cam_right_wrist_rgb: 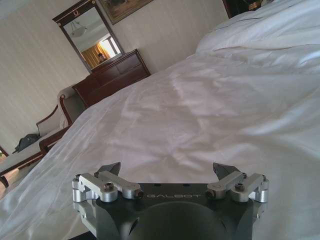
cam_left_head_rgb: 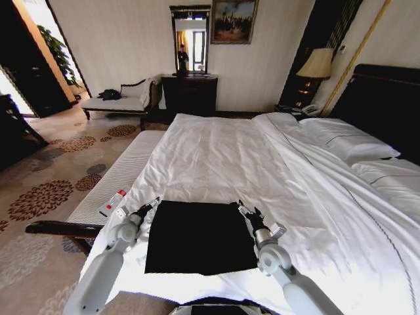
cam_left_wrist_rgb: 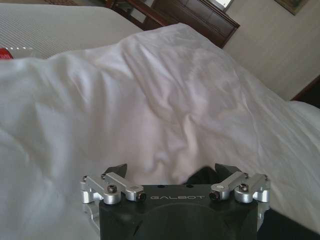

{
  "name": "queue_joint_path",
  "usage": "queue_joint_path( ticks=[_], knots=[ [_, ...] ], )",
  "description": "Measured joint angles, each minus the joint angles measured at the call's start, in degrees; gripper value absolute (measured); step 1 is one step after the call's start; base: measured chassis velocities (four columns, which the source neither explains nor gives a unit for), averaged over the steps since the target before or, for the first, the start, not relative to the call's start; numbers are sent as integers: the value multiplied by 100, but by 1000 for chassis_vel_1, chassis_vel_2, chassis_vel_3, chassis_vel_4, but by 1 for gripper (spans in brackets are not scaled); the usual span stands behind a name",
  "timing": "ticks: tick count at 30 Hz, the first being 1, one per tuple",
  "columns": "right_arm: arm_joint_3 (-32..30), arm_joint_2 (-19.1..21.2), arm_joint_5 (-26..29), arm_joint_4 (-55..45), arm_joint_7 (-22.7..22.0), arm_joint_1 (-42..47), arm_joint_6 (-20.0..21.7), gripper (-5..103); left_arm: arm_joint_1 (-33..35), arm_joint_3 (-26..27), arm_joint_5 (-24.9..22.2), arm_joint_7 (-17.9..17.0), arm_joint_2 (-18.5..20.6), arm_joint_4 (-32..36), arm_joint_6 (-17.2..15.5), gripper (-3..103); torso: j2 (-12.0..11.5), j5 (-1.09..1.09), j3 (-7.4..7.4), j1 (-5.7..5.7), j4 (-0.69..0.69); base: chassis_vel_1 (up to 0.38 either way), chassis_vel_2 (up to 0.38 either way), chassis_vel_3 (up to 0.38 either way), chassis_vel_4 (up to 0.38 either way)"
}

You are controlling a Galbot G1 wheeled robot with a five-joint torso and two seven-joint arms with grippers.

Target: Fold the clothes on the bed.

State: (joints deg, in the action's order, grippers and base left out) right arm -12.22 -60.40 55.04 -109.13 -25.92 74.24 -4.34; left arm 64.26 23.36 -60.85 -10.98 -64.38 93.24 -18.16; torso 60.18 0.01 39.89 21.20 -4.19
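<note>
The clothes (cam_left_head_rgb: 200, 239) are a black T-shirt lying flat as a neat rectangle on the bed (cam_left_head_rgb: 216, 154), close to its near edge. My left gripper (cam_left_head_rgb: 151, 204) sits at the shirt's far left corner and my right gripper (cam_left_head_rgb: 238, 206) at its far right corner. In the left wrist view the left gripper (cam_left_wrist_rgb: 171, 168) is open over the white duvet, with a bit of the black shirt (cam_left_wrist_rgb: 201, 176) just under its fingers. The right gripper (cam_right_wrist_rgb: 167, 167) is open too, with nothing between its fingers.
A white cushioned bench (cam_left_head_rgb: 125, 172) runs along the bed's left side, with a small red-and-white object (cam_left_head_rgb: 111, 203) on it. Pillows (cam_left_head_rgb: 348, 139) and a dark headboard (cam_left_head_rgb: 387, 98) are at the right. A dark dresser (cam_left_head_rgb: 190, 93) and a chaise (cam_left_head_rgb: 125, 100) stand against the far wall.
</note>
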Motion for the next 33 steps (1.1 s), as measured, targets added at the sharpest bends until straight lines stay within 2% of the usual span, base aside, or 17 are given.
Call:
queue_joint_path(
  ticks=[4,7,9,10,13,16,19,22,24,27,31,32,33],
  knots=[
    [0,-22,0,64,-22,-40,3,100,44,-32,27,130,-23,12,95,82,0,-1,0,0,0,0,0,0,0],
    [0,-37,0,73,-29,-45,4,100,63,-50,27,153,-39,42,104,77,0,0,0,0,0,0,0,0,0],
    [-6,-45,-4,74,-35,-34,4,100,71,-81,36,158,-70,54,110,66,0,0,0,0,-1,0,0,0,0],
    [-6,-45,-4,74,-35,-34,4,100,71,-81,36,158,-70,54,110,66,0,0,0,0,-1,0,0,0,0],
    [-26,-45,-12,72,-40,3,4,100,53,-129,95,146,-129,17,117,54,0,0,0,0,-1,0,0,0,0],
    [-44,-45,-17,63,-43,29,4,100,27,-157,120,132,-186,-8,120,59,0,0,0,0,-1,0,0,0,0],
    [-73,-45,-32,41,-47,71,4,100,3,-178,138,128,-246,-17,126,76,0,0,0,0,-1,0,0,0,0],
    [-96,-39,-37,29,-50,100,4,100,-9,-176,140,121,-256,-20,141,82,0,0,0,0,-1,0,0,0,0],
    [-115,-36,-40,28,-58,111,2,100,-23,-150,123,105,-257,-21,160,73,0,-1,0,0,-1,0,0,0,0],
    [-126,-43,-40,50,-77,104,1,100,-33,-120,81,87,-254,-10,171,68,1,-1,0,0,-1,0,0,0,0],
    [-109,-110,-49,100,-132,69,13,100,-23,-86,33,76,-225,38,175,46,0,-1,0,0,-1,0,0,0,0],
    [-109,-110,-49,100,-132,69,13,100,-23,-86,33,76,-225,38,175,46,0,-1,0,0,-1,0,0,0,0],
    [-98,-130,-59,105,-140,65,23,100,-13,-80,31,75,-219,39,175,41,0,-1,0,0,-1,0,0,0,0]
  ],
)
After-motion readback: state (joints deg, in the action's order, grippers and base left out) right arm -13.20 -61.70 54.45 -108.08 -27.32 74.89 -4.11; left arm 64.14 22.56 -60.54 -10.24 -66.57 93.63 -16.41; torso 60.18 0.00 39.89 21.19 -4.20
